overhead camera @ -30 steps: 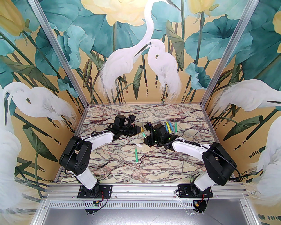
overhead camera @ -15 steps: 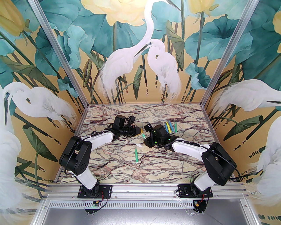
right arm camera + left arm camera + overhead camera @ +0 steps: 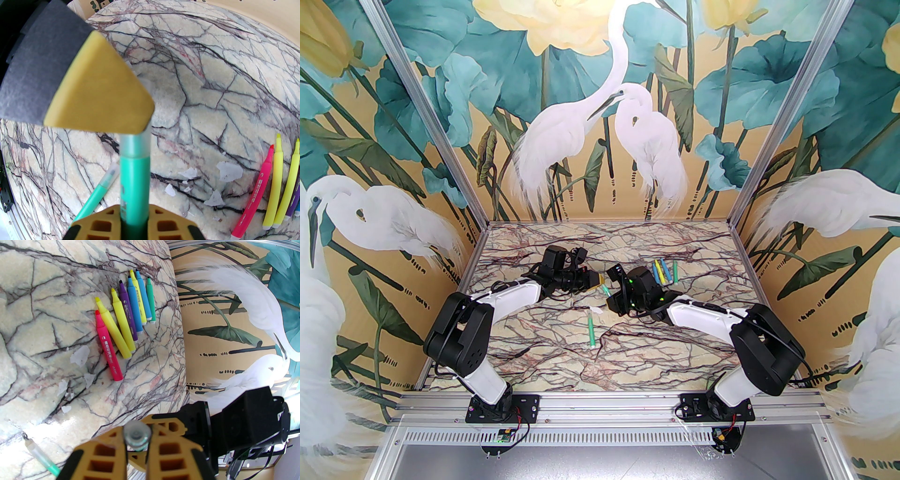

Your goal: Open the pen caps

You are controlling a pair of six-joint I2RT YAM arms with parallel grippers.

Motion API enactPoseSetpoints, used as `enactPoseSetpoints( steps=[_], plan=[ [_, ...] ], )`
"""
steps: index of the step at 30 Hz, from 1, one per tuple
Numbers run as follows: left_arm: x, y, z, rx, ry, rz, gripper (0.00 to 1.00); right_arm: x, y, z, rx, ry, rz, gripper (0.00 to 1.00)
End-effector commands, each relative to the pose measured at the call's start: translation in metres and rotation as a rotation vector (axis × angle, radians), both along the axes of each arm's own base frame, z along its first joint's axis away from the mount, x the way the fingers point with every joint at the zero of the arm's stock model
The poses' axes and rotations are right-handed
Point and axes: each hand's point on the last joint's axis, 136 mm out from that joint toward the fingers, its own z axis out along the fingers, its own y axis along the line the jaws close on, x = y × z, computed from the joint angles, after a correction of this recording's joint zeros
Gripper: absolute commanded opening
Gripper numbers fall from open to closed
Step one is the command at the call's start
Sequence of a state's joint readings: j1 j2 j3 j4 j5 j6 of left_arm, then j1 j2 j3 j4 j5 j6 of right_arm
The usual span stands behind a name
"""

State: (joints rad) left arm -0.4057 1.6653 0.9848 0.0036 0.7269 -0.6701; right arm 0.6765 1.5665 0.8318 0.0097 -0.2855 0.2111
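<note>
A green pen (image 3: 134, 178) is held in the air between both grippers, above the middle of the marble table (image 3: 628, 356). My right gripper (image 3: 134, 209) is shut on its green body. My left gripper (image 3: 137, 442) is shut on its clear pen cap (image 3: 137, 431), seen end-on between the yellow fingers (image 3: 103, 451). The cap (image 3: 137, 143) still sits on the pen, its far end hidden by the left finger (image 3: 100, 89). From above, the left gripper (image 3: 602, 280) and right gripper (image 3: 610, 296) meet tip to tip. A second green pen (image 3: 591, 330) lies capped on the table nearer the arms.
Several uncapped pens (image 3: 126, 317), pink, yellow, purple, blue and green, lie side by side at the back right (image 3: 663, 271). Small whitish translucent scraps (image 3: 226, 172) are scattered on the marble beside them. Painted walls close in the table on three sides.
Both grippers stay shut on the same green pen at nearly the same spot. The left arm's elbow has shifted slightly to the left.
</note>
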Motion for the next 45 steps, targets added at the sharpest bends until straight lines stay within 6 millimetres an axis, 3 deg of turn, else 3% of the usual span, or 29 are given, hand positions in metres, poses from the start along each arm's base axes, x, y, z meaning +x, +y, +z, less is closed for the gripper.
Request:
enactPoseSetpoints(
  steps=[1,9,18,31,37,41,45],
  plan=[
    [0.075,0.076,0.023,0.113,-0.178,0.367,0.00,-0.047,-0.036,-0.046,-0.151,0.186,0.018,0.00],
    [0.077,0.096,0.031,0.137,-0.182,0.404,0.00,-0.051,-0.037,-0.044,-0.139,0.177,0.031,0.00],
    [0.079,0.106,0.037,0.145,-0.177,0.409,0.00,-0.060,-0.035,-0.042,-0.123,0.171,0.082,0.00],
    [0.094,0.100,0.053,0.160,-0.178,0.361,0.00,-0.066,-0.034,-0.029,-0.083,0.122,0.120,0.00],
    [0.082,0.098,0.043,0.177,-0.156,0.315,0.00,-0.058,-0.035,-0.022,-0.080,0.084,0.080,0.00],
    [0.070,0.092,0.034,0.186,-0.133,0.230,0.00,-0.043,-0.040,-0.021,-0.109,0.060,0.014,0.00],
    [0.060,0.098,0.020,0.249,-0.108,0.210,0.00,-0.030,-0.042,-0.020,-0.119,0.050,-0.036,0.00]
  ],
)
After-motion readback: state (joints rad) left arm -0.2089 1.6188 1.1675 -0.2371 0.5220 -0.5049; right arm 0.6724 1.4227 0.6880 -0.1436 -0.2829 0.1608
